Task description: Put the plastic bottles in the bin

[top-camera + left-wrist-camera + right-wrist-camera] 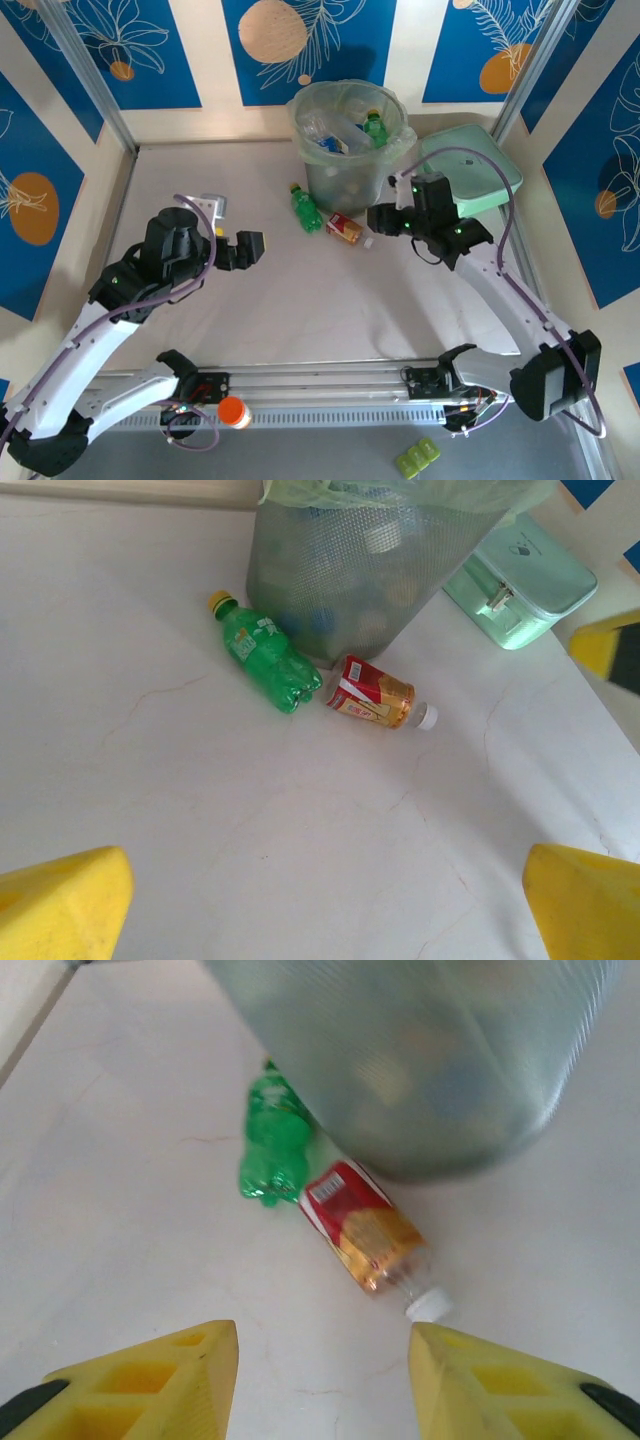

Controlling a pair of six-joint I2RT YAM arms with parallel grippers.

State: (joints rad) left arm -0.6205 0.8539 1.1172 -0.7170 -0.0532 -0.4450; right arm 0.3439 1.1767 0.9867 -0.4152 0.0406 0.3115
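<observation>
Yellow-fingered left claw (250, 246) and right claw (384, 218) both stand open and empty; two bottles lie loose by the bin (345, 180).

Right claw (325, 1360) hangs well above the counter (300, 300), jaws parted. The white cap (430, 1305) of the red-labelled bottle (365, 1225) sits just ahead of one finger, not between them. Left claw (330, 900) is spread wide, well apart from both bottles. The red-labelled bottle lies on its side at the bin's foot. The green bottle (306, 207) lies beside it, their bases close. The bin stands upright, bag-lined, with stacked bottles (374, 128) inside. A mint-green box (480, 170) rests just to its right.
</observation>
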